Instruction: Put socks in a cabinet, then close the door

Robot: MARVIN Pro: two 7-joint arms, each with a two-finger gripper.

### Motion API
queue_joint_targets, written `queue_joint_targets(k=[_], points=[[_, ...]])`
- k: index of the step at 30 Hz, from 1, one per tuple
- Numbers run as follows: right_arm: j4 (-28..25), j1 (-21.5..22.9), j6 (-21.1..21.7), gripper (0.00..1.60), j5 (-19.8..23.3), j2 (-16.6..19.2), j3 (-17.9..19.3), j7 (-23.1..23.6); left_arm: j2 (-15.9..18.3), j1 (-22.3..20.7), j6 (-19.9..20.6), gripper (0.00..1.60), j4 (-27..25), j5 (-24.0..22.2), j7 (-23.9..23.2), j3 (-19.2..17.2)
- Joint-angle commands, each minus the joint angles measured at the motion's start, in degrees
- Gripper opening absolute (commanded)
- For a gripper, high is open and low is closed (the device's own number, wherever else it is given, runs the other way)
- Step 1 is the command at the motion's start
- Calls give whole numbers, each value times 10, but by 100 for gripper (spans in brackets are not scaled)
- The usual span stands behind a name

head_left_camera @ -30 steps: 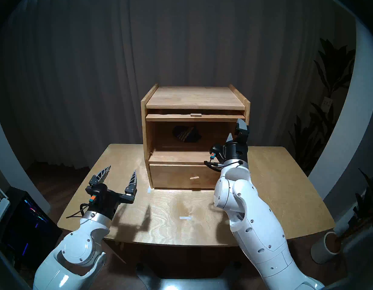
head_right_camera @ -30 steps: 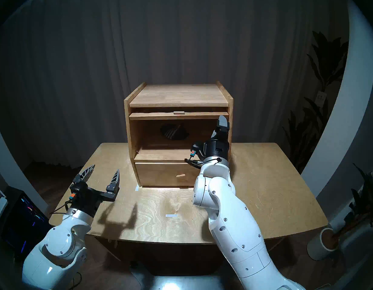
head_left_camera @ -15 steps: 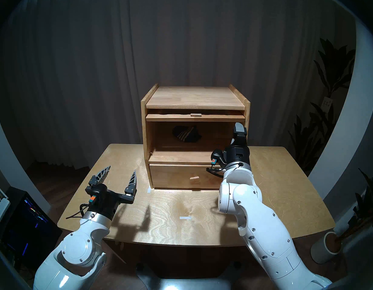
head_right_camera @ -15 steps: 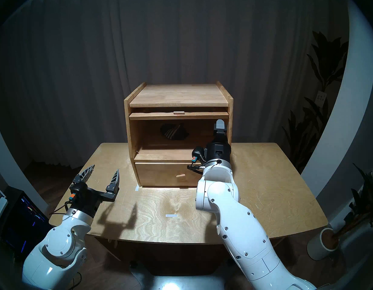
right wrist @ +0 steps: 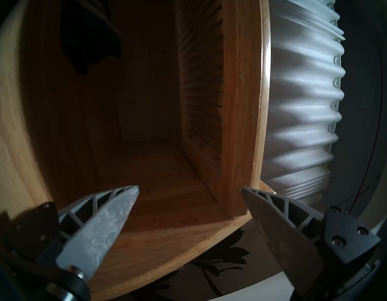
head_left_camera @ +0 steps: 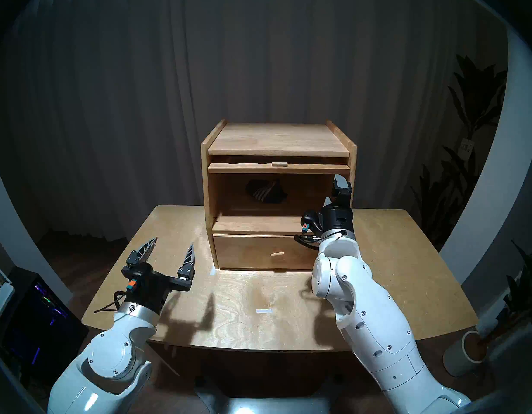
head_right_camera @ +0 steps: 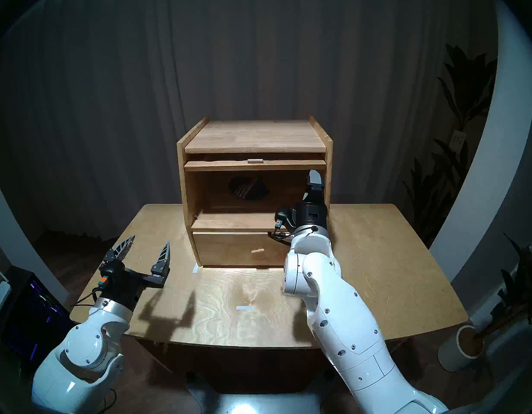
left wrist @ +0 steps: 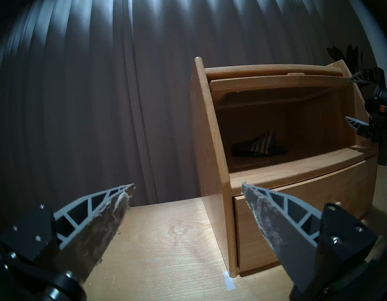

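Note:
The wooden cabinet stands at the table's back, its upper compartment open. The door lies flat under the top, with its tab handle facing me. The right wrist view shows its ribbed glass. The dark striped socks lie inside the compartment, towards the back left, also in the left wrist view. My right gripper is open, rolled on its side, at the compartment's right front edge, empty. My left gripper is open and empty above the table, left of the cabinet.
The lower drawer with a peg knob is shut. Two white tape marks lie on the table. A computer case stands left of the table. Plants and a pot stand at the right.
My right gripper has dropped slightly and rolled at the compartment's right front, and the right forearm has swung outward. The left arm, socks and door have not moved.

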Motion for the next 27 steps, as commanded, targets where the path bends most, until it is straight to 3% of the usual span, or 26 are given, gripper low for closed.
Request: queue_joint_targets(k=[1, 3, 4, 7, 13, 22, 27], points=[[-57, -11, 9, 160, -53, 29, -20, 10, -1, -1, -6, 160, -11, 0, 1, -3], [-87, -24, 13, 160, -60, 35, -24, 30, -1, -1, -6, 160, -11, 0, 1, -3], [-72, -17, 15, 160, -62, 27, -26, 12, -1, -1, -6, 160, -11, 0, 1, -3], [-105, -24, 20, 160, -72, 38, -23, 50, -1, -1, -6, 160, -12, 0, 1, -3], [-74, 19, 16, 160, -72, 28, -17, 112, -1, -1, -6, 160, -12, 0, 1, -3], [-111, 77, 15, 160, -122, -1, -80, 160, -1, -2, -5, 160, -10, 0, 1, -2], [-94, 96, 21, 160, -138, -17, -78, 204, -1, -2, -5, 160, -11, 0, 1, -3]])
